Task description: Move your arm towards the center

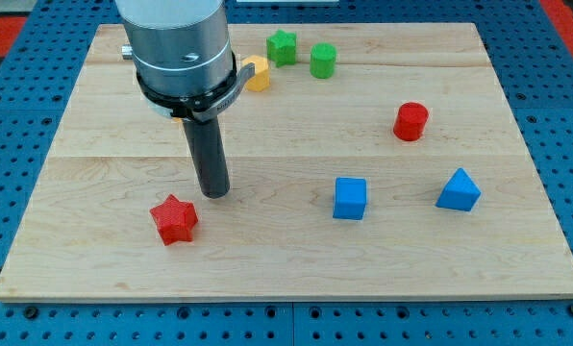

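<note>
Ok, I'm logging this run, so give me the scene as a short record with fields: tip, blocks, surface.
tip: my tip rests on the board, just above and right of the red star, apart from it
red star: bottom left
blue cube: right of centre
blue wedge-like block: right
red cylinder: upper right
green star: top
green cylinder: top
yellow block: partly hidden by arm
surface: wooden board

Red star [174, 219], blue cube [349, 198], pale wooden board [296, 255].
</note>
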`<action>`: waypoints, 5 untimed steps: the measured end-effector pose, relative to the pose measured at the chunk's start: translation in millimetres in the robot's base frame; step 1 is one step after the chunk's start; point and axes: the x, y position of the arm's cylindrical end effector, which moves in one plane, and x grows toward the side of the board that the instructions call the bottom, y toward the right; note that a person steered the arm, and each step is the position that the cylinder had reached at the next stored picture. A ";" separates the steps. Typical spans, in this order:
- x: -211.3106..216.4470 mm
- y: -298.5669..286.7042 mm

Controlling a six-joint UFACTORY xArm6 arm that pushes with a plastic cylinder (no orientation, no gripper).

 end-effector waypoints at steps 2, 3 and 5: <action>-45.2 6.2; -71.0 9.9; -65.9 47.9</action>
